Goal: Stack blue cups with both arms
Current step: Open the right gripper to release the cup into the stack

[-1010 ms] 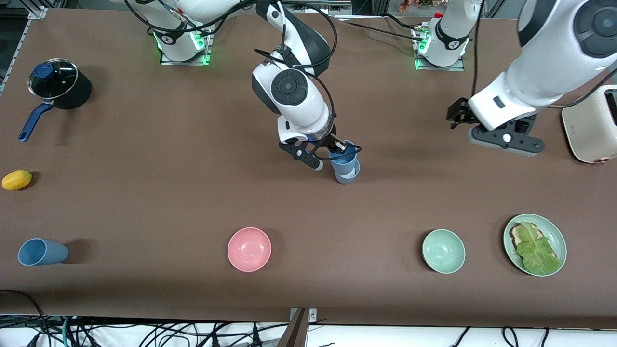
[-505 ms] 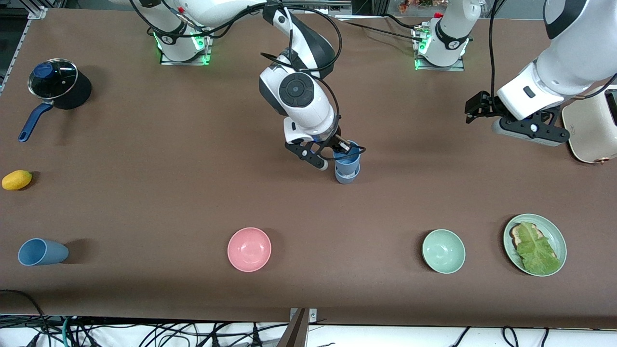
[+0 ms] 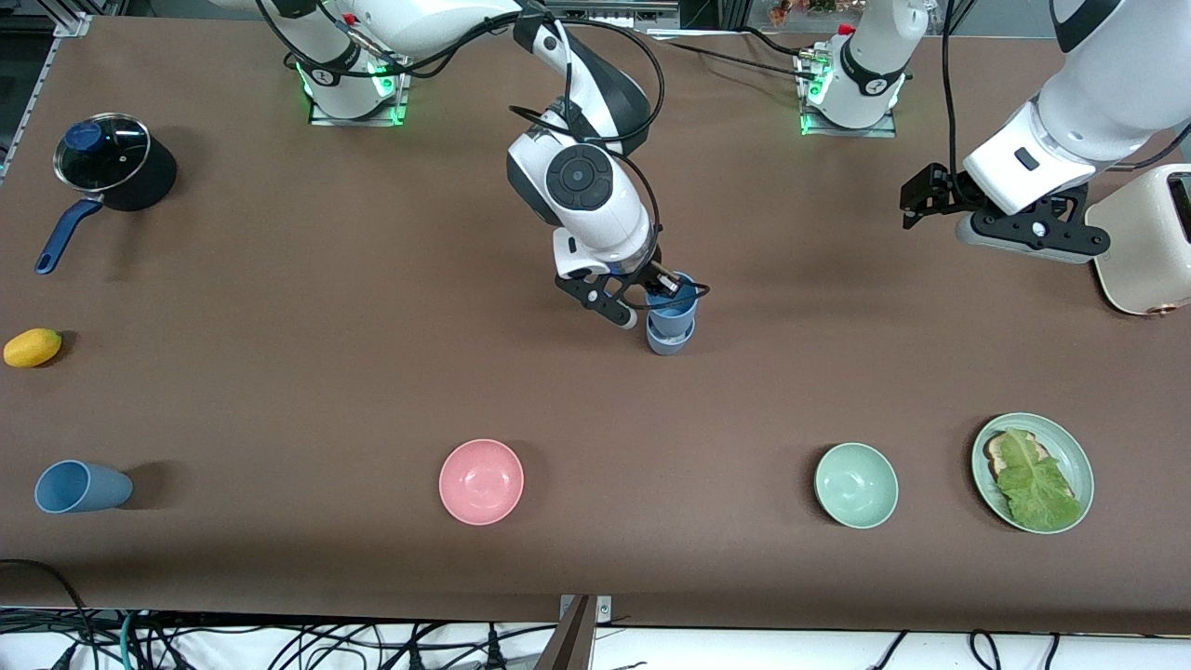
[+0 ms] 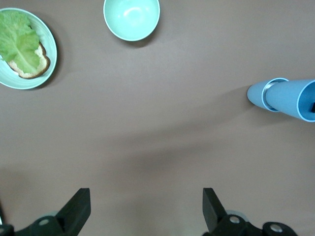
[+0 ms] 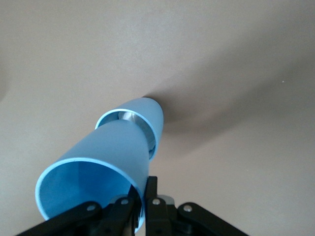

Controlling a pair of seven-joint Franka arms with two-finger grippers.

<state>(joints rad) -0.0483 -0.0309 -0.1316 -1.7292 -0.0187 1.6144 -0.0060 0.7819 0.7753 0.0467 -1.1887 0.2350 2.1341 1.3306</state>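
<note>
Right gripper (image 3: 651, 296) pinches the rim of the bright blue cup (image 3: 672, 305), nested in the duller cup (image 3: 666, 340) mid-table — stacking 2. Left gripper (image 3: 916, 200) spread, empty, waiting near the toaster (image 3: 1140, 242).

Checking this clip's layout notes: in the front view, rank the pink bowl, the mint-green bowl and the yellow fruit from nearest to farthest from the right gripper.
The right gripper is shut on the upper cup's rim at mid-table.
1. Pink bowl: nearer the front camera, toward the right arm's end.
2. Mint-green bowl: toward the left arm's end, slightly farther off.
3. Yellow fruit: at the table's edge, right arm's end.
</note>
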